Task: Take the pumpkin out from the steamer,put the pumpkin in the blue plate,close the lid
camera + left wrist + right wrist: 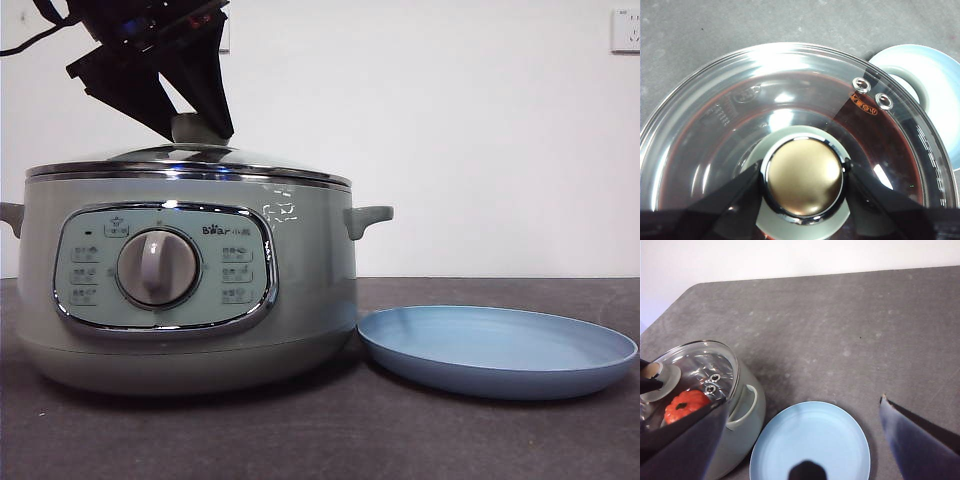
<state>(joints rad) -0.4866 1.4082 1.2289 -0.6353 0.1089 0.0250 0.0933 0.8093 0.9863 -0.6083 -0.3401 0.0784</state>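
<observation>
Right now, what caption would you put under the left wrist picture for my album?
Left gripper closes its jaws on the knob of the glass lid, sitting on the steamer beside the blue plate.

Sage-green steamer (300, 290), chrome rim; light-blue plate (500, 355); orange-red pumpkin (686, 405); grey speckled table (850, 335).

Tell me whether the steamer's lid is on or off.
On. The lid sits level on the steamer rim, its knob between the left gripper jaws.
</observation>
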